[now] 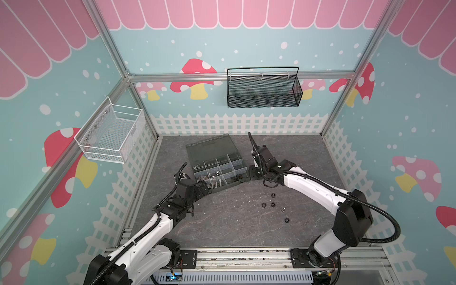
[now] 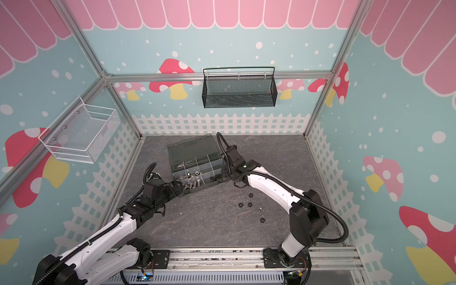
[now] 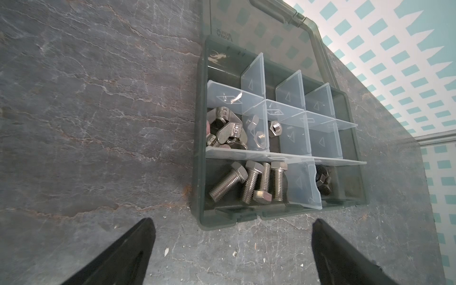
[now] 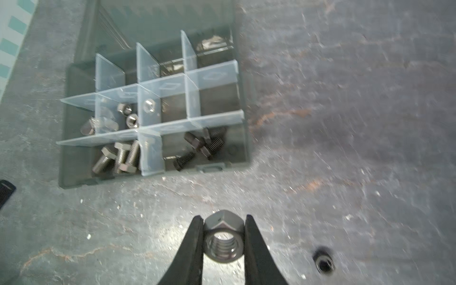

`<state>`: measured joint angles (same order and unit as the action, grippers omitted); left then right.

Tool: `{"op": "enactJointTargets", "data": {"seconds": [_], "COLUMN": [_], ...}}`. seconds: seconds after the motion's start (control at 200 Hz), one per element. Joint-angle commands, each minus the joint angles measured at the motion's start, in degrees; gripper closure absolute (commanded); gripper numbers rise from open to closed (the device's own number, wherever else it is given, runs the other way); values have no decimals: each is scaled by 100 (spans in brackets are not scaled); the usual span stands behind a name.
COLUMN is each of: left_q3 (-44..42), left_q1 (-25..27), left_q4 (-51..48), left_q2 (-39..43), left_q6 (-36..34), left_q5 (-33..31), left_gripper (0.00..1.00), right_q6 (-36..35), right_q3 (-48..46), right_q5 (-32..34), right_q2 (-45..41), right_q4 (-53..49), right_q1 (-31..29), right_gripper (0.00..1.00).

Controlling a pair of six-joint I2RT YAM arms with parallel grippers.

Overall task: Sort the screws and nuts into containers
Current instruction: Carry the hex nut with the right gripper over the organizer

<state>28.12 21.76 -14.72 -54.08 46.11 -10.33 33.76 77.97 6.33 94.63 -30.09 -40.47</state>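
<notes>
Shiny metal nut [image 4: 224,237], smoky plastic box [image 3: 200,172]

Teal mushroom-print walls [image 1: 246,49], pink scalloped top, aluminium frame [image 1: 197,77]; grey floor [image 1: 229,222], maybe slate; white wire basket [image 1: 108,133], black mesh basket [image 1: 264,98].

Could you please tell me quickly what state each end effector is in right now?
Left end effector: open, holding nothing.
Right end effector: closed on a silver nut.

The organizer box [image 3: 200,172] lid has embossed lettering, reversed and unreadable; its clear dividers [image 3: 254,79] carry triangle outlines; wing nuts [image 3: 223,125] inside bear illegible stamps
</notes>
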Motion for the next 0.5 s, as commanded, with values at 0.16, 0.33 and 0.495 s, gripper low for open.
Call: {"op": "enactJointTargets", "data": {"seconds": [0.16, 0.33, 0.495], "left_q3": [-7, 1, -16], "left_q1": [-50, -44, -49], "left_q4": [-92, -67, -58], "left_q2": [184, 144, 126], "left_q6": [117, 153, 155], "left_q5": [-109, -98, -58], "left_gripper": [0, 0, 0], "right_q6": [-714, -1013, -1186], "right_q3": [1894, 2926, 3711], "right_q5": [-165, -281, -352], "right_q2": [1757, 2715, 3512], "right_q4": [84, 38, -51], "right_q1": [-567, -798, -866], "right_gripper": [100, 100, 100]}}
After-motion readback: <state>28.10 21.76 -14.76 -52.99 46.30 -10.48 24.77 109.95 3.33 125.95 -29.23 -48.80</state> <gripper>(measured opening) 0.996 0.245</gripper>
